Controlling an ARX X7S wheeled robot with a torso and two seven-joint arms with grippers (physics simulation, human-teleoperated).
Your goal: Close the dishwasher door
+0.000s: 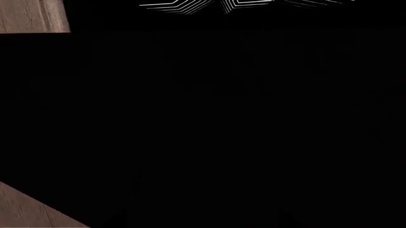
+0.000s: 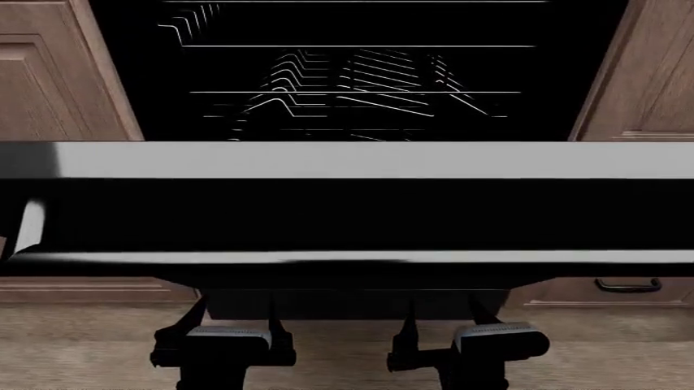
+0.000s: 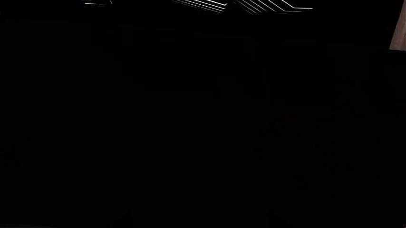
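Your two arms reach forward under the open dishwasher door point(image 2: 347, 213), and both pincers show in the head camera just below its near edge. You see the dark arm links with their grey plates and two-fingered pincers: the left arm point(image 2: 223, 345) low at the left, the right arm point(image 2: 477, 345) low at the right, both ending beneath the door's near edge. Both pincers are spread. The two wrist views are almost wholly black and show no fingers.

In the left wrist view, the black surface fills the frame, with slivers of brown wood at two corners and thin white rack lines point(image 1: 209, 4) along one edge. The right wrist view shows the same white lines along one edge and a narrow strip of wood at another.

The door itself hangs folded down toward you, spanning the full width of the head view. Its grey top edge point(image 2: 347, 159) runs as a bright band across the middle, then the glossy black panel, then the long silver bar handle point(image 2: 325, 258) nearest you, curving up at its left end.

Behind the door the dishwasher cavity point(image 2: 358, 73) stands open and dark, with the white wire racks point(image 2: 347, 81) inside. Brown wooden cabinet fronts point(image 2: 49, 73) flank the opening on both sides. At lower right, a wooden drawer front carries a small dark handle point(image 2: 626, 285). The floor point(image 2: 65, 349) below is pale brown.
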